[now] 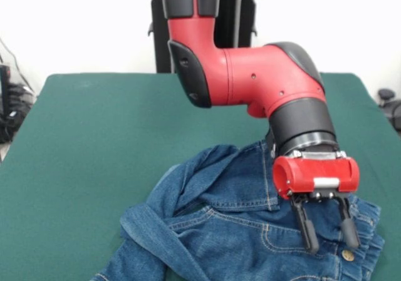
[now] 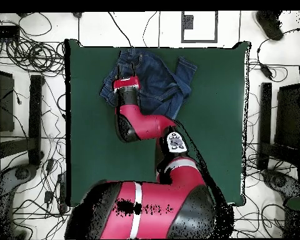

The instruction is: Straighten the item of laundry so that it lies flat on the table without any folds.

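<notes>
The blue denim jeans [image 1: 232, 231] lie crumpled at the near right part of the dark green table [image 1: 94, 137], with one leg folded over and twisted across the other. The gathered waistband and a metal button [image 1: 348, 255] are at the right. My gripper [image 1: 332, 246] is tilted well towards the front camera, with its two black fingers apart and nothing between them, just above the waistband beside the button. In the overhead view the jeans [image 2: 159, 78] lie at the table's [image 2: 221, 125] far edge, and the red gripper housing [image 2: 126, 84] sits over their left part, the fingers showing beyond it.
The jeans reach the table's near edge in the front view. My red arm [image 1: 250, 74] stretches over the table's middle. Cables [image 2: 27, 56] and black stands [image 2: 265, 119] surround the table on the floor.
</notes>
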